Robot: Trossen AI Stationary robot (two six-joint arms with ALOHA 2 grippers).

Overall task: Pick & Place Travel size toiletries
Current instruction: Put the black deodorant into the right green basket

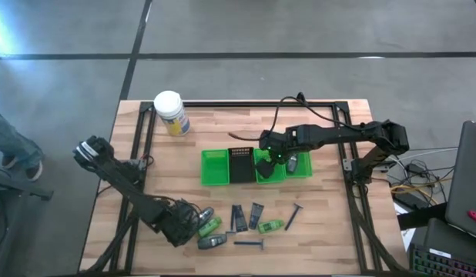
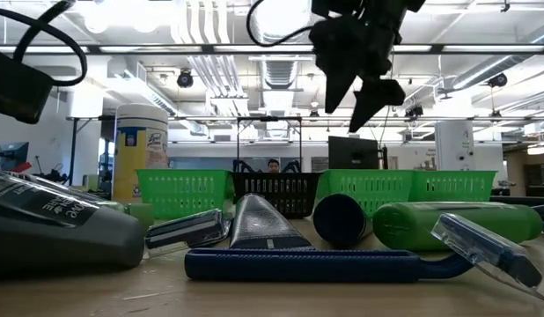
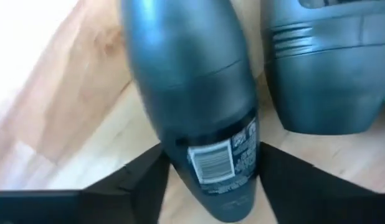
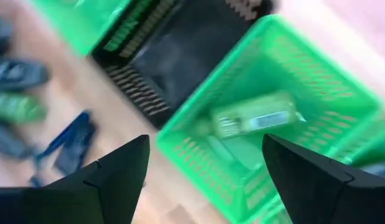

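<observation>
My left gripper is low at the table's near left, closing on a dark grey tube that lies on the wood; a second grey tube lies beside it. My right gripper hangs open above a green compartment of the tray, touching nothing. A green mini bottle lies on that compartment's floor. On the near part of the table lie green bottles, flat dark packets and razors. My left gripper has the grey tube between its two fingers, at the labelled end by the barcode. The fingers come low, along the tube's length. In the high view the tube seems to lie on the table.
A big white jar with a yellow label stands near the far left edge. The tray holds a black compartment between green ones, and a dark item lies in the rightmost one. A black frame edges the table.
</observation>
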